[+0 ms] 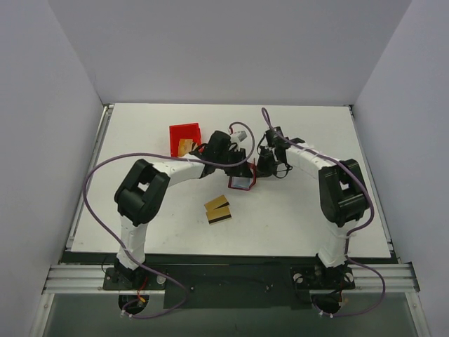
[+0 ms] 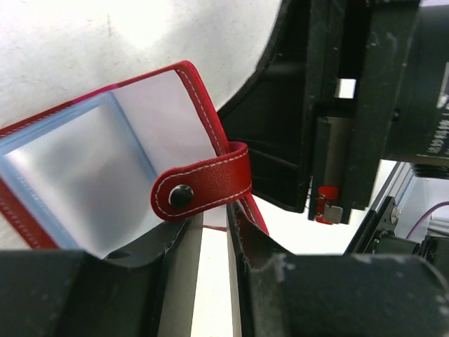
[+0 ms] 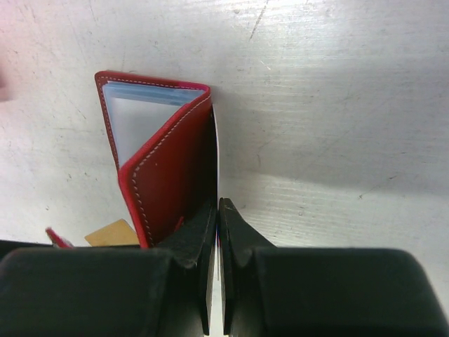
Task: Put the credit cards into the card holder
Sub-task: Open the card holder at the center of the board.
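The card holder (image 1: 242, 182) is a red folding wallet, held open and partly upright at the table's middle. Its clear sleeves and snap tab (image 2: 203, 189) fill the left wrist view. My right gripper (image 1: 264, 168) is shut on one thin leaf at the card holder's edge (image 3: 175, 175), its fingertips pressed together (image 3: 218, 205). My left gripper (image 1: 238, 170) is at the holder's other side, its jaws a narrow gap apart (image 2: 215, 232), with the cover's edge crossing between the tips. Two gold-tan credit cards (image 1: 217, 209) with dark stripes lie overlapped on the table in front of the holder. A card corner (image 3: 112, 233) shows in the right wrist view.
A bright red open-topped bin (image 1: 184, 138) stands at the back left of the holder, with something tan inside it (image 1: 186, 147). White walls close in the table on three sides. Purple cables loop from both arms.
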